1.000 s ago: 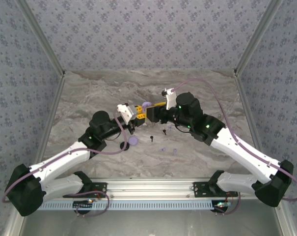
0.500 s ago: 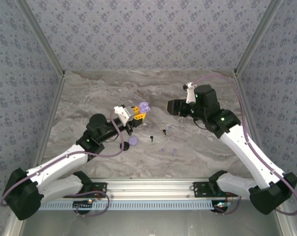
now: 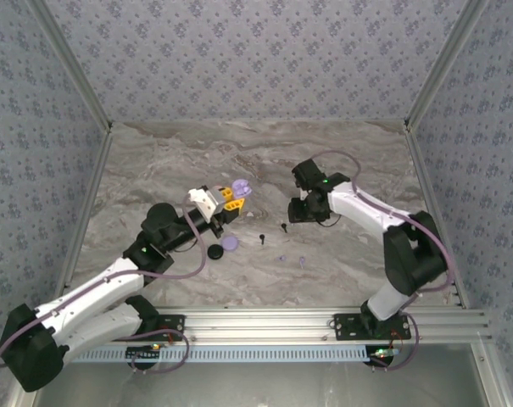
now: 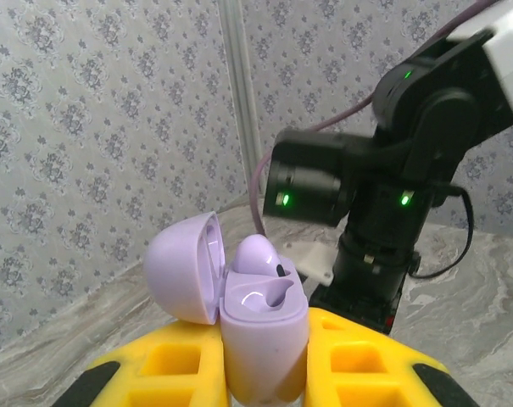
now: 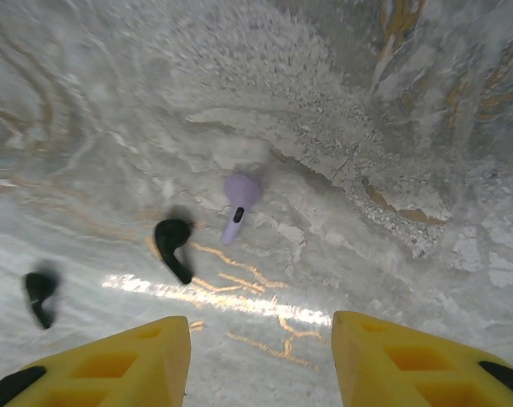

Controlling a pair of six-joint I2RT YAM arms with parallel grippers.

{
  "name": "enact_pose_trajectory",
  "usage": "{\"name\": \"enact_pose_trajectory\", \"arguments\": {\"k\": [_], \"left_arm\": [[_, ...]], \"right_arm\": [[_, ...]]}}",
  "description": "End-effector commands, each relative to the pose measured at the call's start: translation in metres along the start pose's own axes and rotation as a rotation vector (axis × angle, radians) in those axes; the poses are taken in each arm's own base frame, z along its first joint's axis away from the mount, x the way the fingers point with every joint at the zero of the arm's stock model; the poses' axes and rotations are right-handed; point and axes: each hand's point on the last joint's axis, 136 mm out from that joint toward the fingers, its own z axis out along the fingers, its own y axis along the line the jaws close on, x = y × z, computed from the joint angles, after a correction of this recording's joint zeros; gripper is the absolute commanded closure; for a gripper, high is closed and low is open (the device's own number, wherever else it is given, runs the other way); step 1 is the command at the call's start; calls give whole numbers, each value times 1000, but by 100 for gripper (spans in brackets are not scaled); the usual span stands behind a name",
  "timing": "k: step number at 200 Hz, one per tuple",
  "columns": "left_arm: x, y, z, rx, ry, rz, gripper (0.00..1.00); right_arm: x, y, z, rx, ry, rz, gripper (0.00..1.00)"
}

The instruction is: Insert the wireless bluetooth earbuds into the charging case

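Observation:
My left gripper (image 4: 263, 377) is shut on the lavender charging case (image 4: 263, 326), held upright above the table with its lid (image 4: 181, 270) hinged open to the left. One lavender earbud (image 4: 258, 254) sits in the case's far socket; the near socket is empty. From above, the case (image 3: 240, 188) is at the left gripper's (image 3: 230, 198) tip. My right gripper (image 5: 260, 360) hangs open, pointing down over the table. Just beyond its fingers lie a lavender earbud (image 5: 237, 202) and a black earbud (image 5: 173, 244), with another black one (image 5: 39, 297) farther left. The right gripper (image 3: 297, 212) hovers beside these buds.
On the marble table (image 3: 154, 170) a black disc (image 3: 214, 252) and a lavender disc (image 3: 231, 243) lie near the left arm. Two pale buds (image 3: 281, 257) (image 3: 302, 261) lie nearer the front. Patterned walls close in the table on three sides.
The right gripper left the case, swung right, then came down and now points at the table over the loose earbuds. The left gripper shifted slightly with the case.

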Motion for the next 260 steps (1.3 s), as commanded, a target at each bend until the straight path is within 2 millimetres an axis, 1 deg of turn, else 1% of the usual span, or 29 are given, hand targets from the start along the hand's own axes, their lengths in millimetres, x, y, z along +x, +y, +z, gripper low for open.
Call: {"name": "enact_pose_trajectory", "arguments": {"k": [1, 26, 43, 102, 138, 182, 223, 245, 260], "left_arm": [[-4, 2, -6, -20, -15, 7, 100], [-4, 2, -9, -29, -9, 9, 100], [-4, 3, -11, -34, -11, 11, 100], [-3, 3, -16, -40, -11, 13, 100], [-3, 3, -16, -42, -10, 14, 100], [-4, 3, -16, -43, -13, 13, 100], [-3, 3, -15, -42, -8, 11, 100], [-3, 3, -15, -41, -7, 10, 100], [-2, 3, -14, -43, -1, 9, 100]], "right_arm": [[-14, 4, 9, 55, -4, -29, 52], [-16, 8, 28, 72, 29, -39, 55], [-17, 8, 36, 82, 46, -42, 56], [-21, 9, 50, 98, 70, -52, 61], [-20, 8, 56, 103, 80, -57, 65], [-14, 7, 63, 107, 110, -61, 67], [-6, 5, 68, 110, 136, -67, 73], [-6, 6, 67, 100, 133, -72, 76], [-9, 8, 61, 87, 110, -83, 77]]}}
